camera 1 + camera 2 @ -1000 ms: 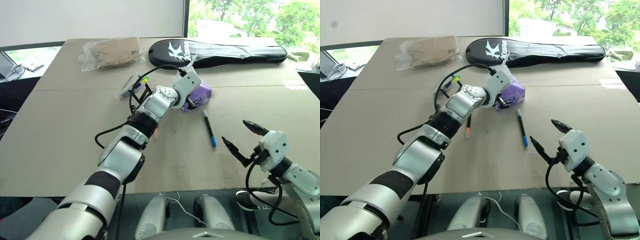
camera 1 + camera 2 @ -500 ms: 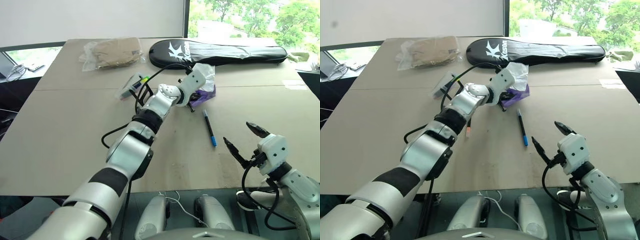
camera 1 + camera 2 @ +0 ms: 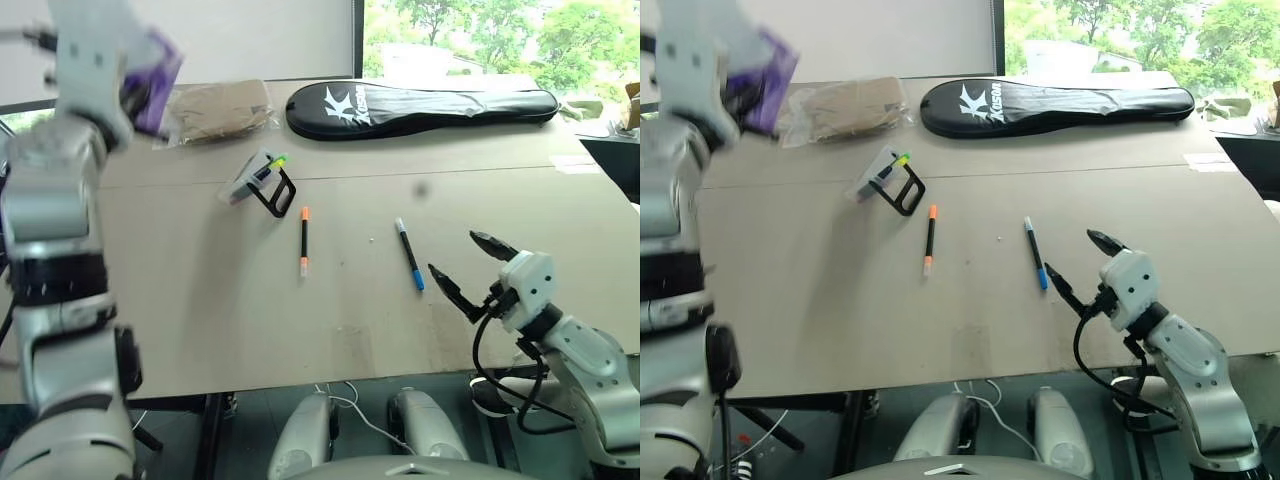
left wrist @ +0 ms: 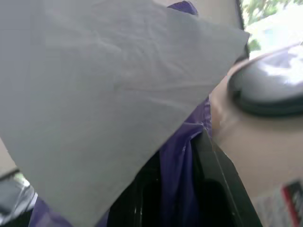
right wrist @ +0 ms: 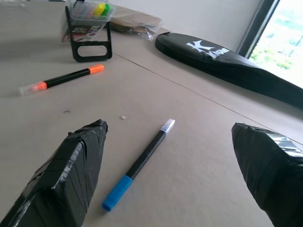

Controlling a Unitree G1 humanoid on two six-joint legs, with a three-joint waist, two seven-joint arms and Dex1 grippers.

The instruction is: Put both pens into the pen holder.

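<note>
The left arm had swung high and far out to the left, its left gripper (image 3: 135,85) clamped tight on the purple tissue pack (image 3: 152,66), which it carried off the table (image 3: 200,300). A second before, that arm stretched across the middle. The right gripper (image 3: 472,268) hovered low, jaws spread wide and empty, near the blue-capped pen (image 3: 408,254). The orange-ended pen (image 3: 304,241) lay uncovered, just below the pen holder (image 3: 258,176).
</note>
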